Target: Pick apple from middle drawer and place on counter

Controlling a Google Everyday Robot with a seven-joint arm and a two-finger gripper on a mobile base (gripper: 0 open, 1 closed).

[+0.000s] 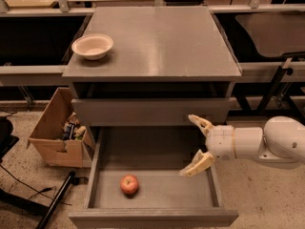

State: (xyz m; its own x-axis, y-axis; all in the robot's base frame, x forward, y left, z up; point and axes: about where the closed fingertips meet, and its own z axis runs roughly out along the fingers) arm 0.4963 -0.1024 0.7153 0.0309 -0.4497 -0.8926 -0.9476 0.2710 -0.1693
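Note:
The small red-orange apple (129,184) lies on the bare floor of the open grey middle drawer (155,216), near its front left. My gripper (195,145) is open, its two tan fingers spread wide, over the drawer's right side, right of and above the apple and well apart from it. The white arm reaches in from the right. The grey counter (157,37) tops the cabinet behind the drawer.
A white bowl (92,46) stands on the counter's left side. A brown cardboard box (55,130) with clutter sits on the floor left of the cabinet. Black cables and a stand leg lie at lower left. Tan tabletops run along the back.

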